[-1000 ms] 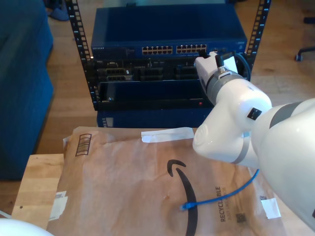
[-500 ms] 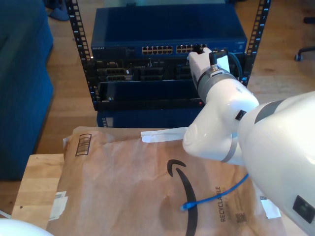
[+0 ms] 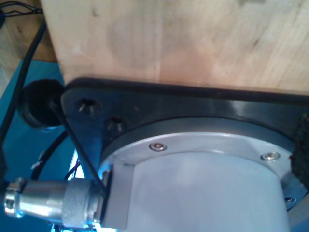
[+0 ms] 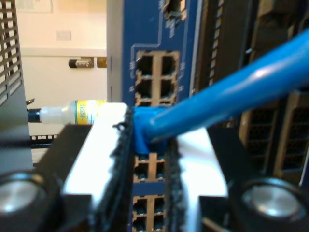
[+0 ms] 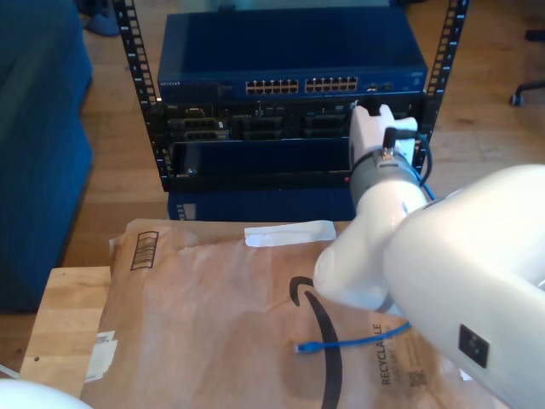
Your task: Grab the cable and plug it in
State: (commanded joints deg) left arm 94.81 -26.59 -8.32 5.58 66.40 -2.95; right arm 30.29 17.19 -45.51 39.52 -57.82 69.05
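— Where was the cable (image 4: 227, 96)?

— Pinched in the second end effector (image 4: 147, 145), right at the switch (image 5: 289, 51) ports; its loose end trailed at five o'clock on the counter (image 5: 64, 319).

— The step?

— Insertion, I'd say. Next: line up, push straight.

— The first end effector?

— Open and empty. Whether it was moving, I couldn't tell.

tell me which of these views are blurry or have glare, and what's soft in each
Second wrist view: the cable and my second gripper sit close and soft, while the switch ports behind are only slightly sharper. First wrist view: evenly lit but soft throughout, with the metal connector blurred. Exterior view: sharpest, with mild glare on the white arm and a faint shadow under the cable's free end.
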